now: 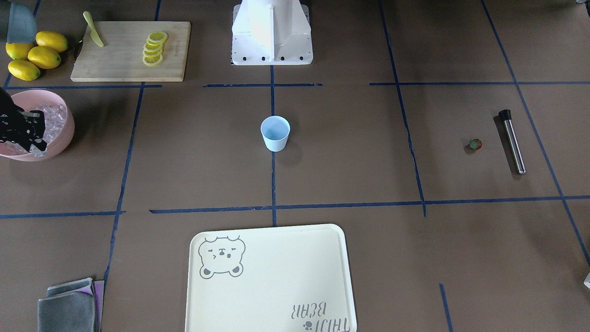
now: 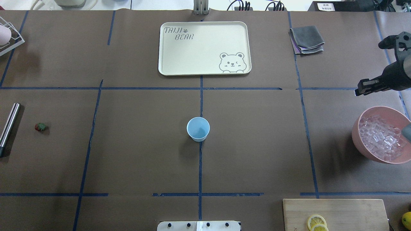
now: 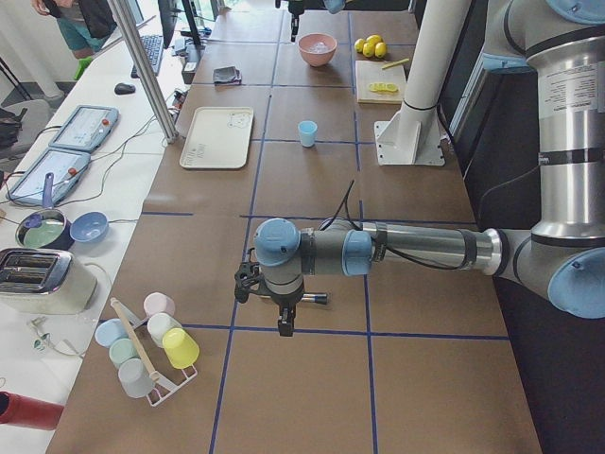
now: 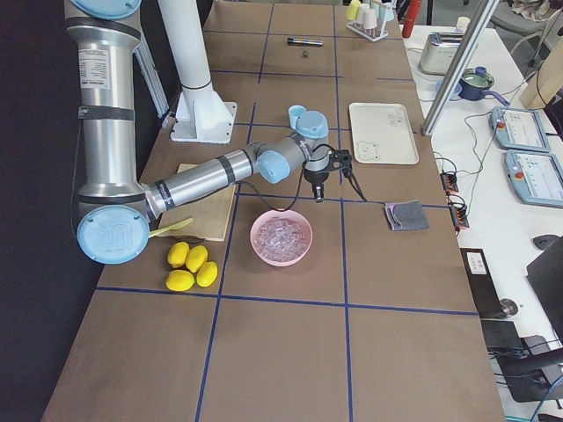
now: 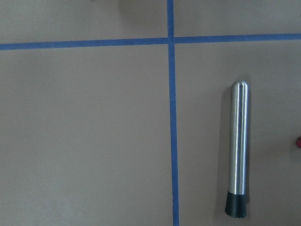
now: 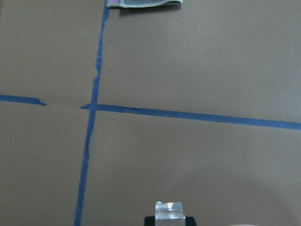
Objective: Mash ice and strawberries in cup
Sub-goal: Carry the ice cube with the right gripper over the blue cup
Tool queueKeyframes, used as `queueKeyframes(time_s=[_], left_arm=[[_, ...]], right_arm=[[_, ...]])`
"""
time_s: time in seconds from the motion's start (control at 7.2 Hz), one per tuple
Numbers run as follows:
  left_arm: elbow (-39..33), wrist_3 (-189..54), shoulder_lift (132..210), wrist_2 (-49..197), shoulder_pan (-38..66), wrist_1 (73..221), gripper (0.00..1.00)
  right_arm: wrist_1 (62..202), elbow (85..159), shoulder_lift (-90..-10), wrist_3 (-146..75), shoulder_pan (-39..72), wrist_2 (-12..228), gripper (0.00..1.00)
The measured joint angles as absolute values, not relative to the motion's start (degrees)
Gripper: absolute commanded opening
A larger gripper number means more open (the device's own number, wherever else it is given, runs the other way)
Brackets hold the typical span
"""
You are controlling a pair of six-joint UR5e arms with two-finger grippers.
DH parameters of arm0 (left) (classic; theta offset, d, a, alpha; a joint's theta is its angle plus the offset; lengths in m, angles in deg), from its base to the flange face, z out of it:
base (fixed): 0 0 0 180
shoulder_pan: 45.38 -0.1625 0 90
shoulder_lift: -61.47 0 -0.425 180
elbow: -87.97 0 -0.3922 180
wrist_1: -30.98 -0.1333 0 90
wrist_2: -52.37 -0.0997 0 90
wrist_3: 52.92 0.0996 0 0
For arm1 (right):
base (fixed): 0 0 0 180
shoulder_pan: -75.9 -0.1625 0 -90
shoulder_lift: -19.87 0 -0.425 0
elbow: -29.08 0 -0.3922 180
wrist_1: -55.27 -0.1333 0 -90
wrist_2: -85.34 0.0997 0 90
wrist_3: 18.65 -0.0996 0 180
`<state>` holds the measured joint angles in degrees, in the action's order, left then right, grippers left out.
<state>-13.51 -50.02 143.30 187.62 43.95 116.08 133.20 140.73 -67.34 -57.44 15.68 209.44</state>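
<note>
The pale-blue cup (image 2: 198,129) stands upright at the table's middle and looks empty. Ice (image 2: 380,138) fills the pink bowl (image 2: 358,128) at the right. My right gripper (image 2: 362,89) hangs above the table just past the bowl's far rim. The right wrist view shows it shut on one clear ice cube (image 6: 168,210). The strawberry (image 2: 40,127) lies at the far left, beside a steel muddler (image 2: 9,126). My left gripper (image 3: 284,317) shows only in the exterior left view, high over the table's left end; I cannot tell if it is open.
A cream bear tray (image 2: 167,48) lies beyond the cup. Folded grey cloths (image 2: 306,39) lie at the far right. A cutting board (image 1: 92,55) holds lemon slices (image 1: 154,48) and a knife (image 1: 93,29), with whole lemons (image 1: 34,55) beside it. A cup rack (image 3: 151,345) stands at the left end.
</note>
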Motion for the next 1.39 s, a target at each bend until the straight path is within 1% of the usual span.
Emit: queueKeyframes(time_s=[0.42, 0.69, 0.97, 1.25, 1.39], left_arm=[[-13.54, -50.02, 143.29, 187.63, 43.8, 116.14, 1.0], [-13.56, -50.02, 143.31, 187.63, 43.75, 116.15, 1.0], [-13.56, -50.02, 143.37, 187.63, 43.62, 116.21, 1.0], [-13.54, -50.02, 143.38, 187.63, 43.43, 116.19, 1.0], [-13.54, -50.04, 143.38, 187.63, 43.01, 116.21, 1.0]], right_arm=[[146.58, 139.79, -50.48, -60.56, 24.93, 207.1, 0.0], [149.2, 138.3, -43.23, -67.02, 30.03, 204.92, 0.0], [149.64, 133.13, -34.53, -77.46, 38.73, 196.99, 0.0], [150.08, 125.19, -25.12, -85.98, 44.98, 191.99, 0.0], [151.44, 123.22, -22.33, -88.23, 47.2, 190.34, 0.0]])
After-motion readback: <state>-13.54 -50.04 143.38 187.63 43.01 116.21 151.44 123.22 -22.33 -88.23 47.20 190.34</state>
